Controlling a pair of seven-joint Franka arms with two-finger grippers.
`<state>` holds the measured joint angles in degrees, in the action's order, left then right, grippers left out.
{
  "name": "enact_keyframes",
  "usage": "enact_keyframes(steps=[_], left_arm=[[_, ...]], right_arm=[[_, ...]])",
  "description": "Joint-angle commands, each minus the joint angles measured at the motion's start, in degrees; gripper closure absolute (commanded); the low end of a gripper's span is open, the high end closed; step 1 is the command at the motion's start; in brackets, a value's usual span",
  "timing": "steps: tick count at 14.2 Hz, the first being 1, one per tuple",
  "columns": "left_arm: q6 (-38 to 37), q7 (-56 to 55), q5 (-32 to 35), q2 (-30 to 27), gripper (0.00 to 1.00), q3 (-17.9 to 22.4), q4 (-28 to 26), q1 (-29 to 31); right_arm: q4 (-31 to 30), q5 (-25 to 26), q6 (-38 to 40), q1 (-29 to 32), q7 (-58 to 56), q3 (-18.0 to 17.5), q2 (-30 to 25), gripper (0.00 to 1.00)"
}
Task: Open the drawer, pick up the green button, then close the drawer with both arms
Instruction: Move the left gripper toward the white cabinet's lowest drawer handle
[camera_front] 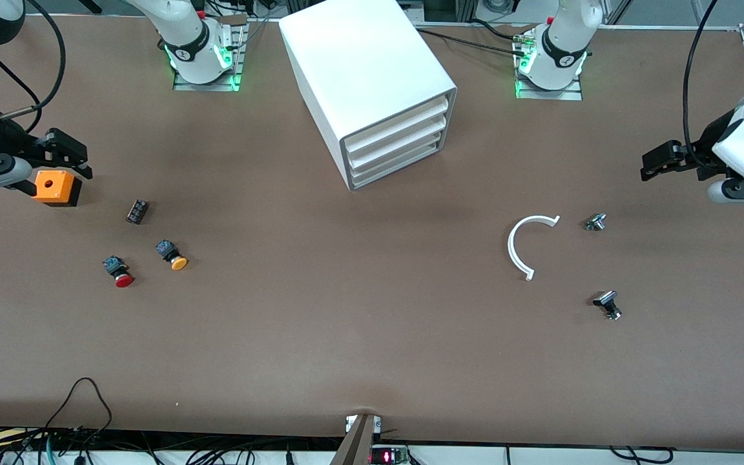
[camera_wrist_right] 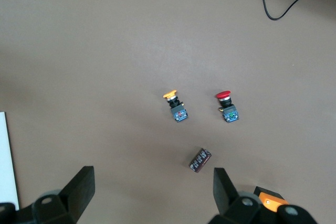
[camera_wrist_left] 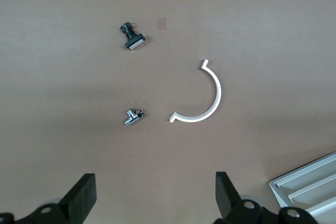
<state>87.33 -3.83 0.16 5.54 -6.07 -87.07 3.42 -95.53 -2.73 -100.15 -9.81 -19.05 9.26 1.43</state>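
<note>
My two tools wait at opposite ends of the tabletop [camera_front: 372, 336], both released and holding nothing. The left tool [camera_front: 656, 165] hovers near a white curved piece [camera_front: 519, 248] and two small metal parts [camera_front: 596, 222]. The right tool [camera_front: 65, 155] hangs over an orange box [camera_front: 55, 187], near the red-capped button [camera_front: 120, 271] and yellow-capped button [camera_front: 172, 254]. The cabinet [camera_front: 365, 77] stands between the arm bases, all drawers shut. The lowest drawer [camera_front: 398, 169] is closed; the green button is not visible, presumably inside it, so opening comes first.
</note>
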Motion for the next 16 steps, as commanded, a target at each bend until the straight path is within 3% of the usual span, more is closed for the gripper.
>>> enact_keyframes(steps=[1,7,11,16], left_arm=[[-0.3,1.6,-0.9,0.4,0.0,-0.3,0.8,0.2],[-0.4,1.4,-1.2,1.7,0.0,-1.9,1.0,-2.4],[-0.6,1.3,-6.7,4.0,0.0,-3.6,0.9,-6.1],[-0.1,5.3,-7.3,12.5,0.0,-4.4,3.6,-11.1]], right_arm=[[1.2,-0.1,0.7,0.1,0.5,0.1,0.4,0.0],[1.2,-0.1,0.7,0.1,0.5,0.1,0.4,0.0],[1.3,-0.1,0.7,0.1,0.5,0.1,0.4,0.0],[1.3,-0.1,0.7,0.1,0.5,0.1,0.4,0.0]])
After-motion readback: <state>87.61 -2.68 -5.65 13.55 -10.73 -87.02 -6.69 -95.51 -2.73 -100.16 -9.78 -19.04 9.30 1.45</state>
